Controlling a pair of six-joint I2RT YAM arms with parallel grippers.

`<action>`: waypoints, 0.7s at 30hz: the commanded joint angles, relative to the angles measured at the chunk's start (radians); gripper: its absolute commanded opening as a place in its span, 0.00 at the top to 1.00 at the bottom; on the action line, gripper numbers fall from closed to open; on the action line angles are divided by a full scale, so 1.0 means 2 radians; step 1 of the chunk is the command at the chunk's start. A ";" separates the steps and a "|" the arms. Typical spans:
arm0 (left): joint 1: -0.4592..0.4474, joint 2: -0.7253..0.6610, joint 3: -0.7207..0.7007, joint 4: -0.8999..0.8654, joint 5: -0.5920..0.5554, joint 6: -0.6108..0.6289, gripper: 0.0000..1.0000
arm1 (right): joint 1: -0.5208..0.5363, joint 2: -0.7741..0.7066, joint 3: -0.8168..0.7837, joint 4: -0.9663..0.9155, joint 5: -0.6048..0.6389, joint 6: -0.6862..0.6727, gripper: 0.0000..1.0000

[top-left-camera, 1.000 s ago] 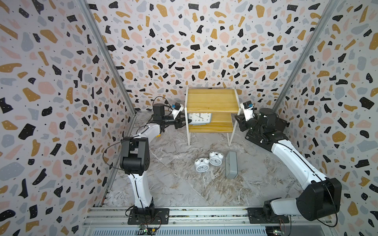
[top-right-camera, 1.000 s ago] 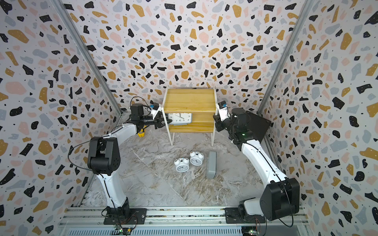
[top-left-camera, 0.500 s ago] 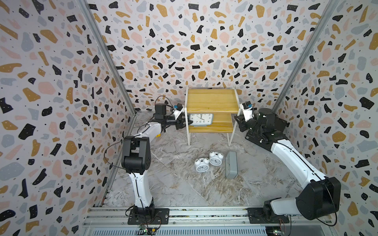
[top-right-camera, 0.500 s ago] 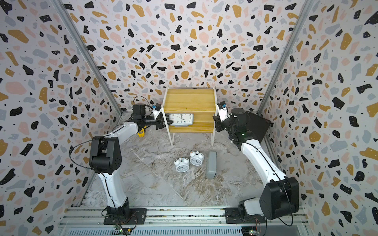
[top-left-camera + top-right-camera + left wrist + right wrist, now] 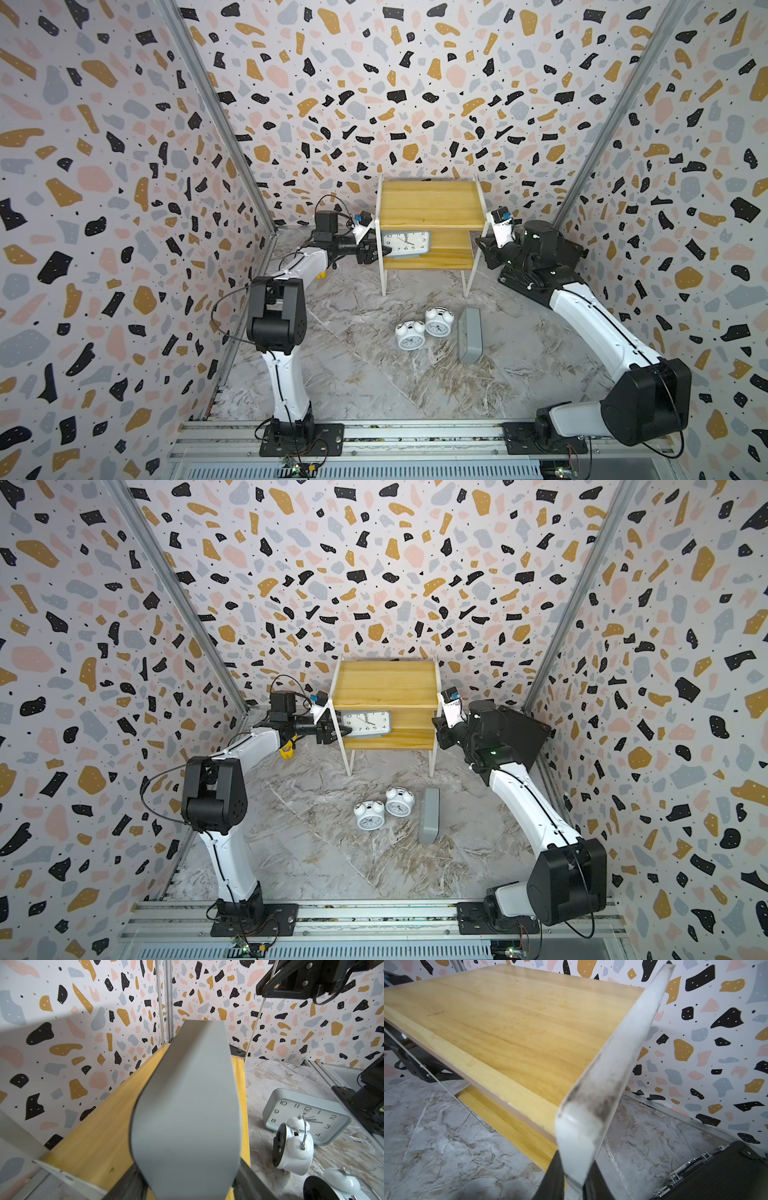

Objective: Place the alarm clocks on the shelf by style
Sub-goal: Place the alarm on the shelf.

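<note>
A rectangular clock [image 5: 405, 243] is stood on the lower board of the shelf [image 5: 432, 203], at its left end. In front, on the tabletop [image 5: 353, 374], the left round clock [image 5: 410, 336] and right round clock [image 5: 438, 322] are placed side by side, with a second rectangular clock [image 5: 469, 334] just right.

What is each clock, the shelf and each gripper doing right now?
shelved grey clock, upright on the lower board
other grey clock, standing on the table
round clocks, on the table, not shelved
shelf, top board bare
left gripper, around shelved clock's end
right gripper, shut on shelf frame

Grey clock [image 5: 406, 243], yellow shelf [image 5: 432, 203], white bell clocks [image 5: 410, 336], speckled walls [image 5: 415, 83]
</note>
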 commanded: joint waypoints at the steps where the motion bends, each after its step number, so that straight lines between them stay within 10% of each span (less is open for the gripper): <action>1: -0.002 -0.004 0.008 -0.007 -0.010 0.019 0.34 | 0.003 -0.002 0.022 -0.008 -0.007 -0.004 0.79; 21: -0.002 -0.014 0.006 0.002 -0.048 -0.010 0.38 | 0.002 -0.007 0.022 -0.013 -0.006 -0.006 0.78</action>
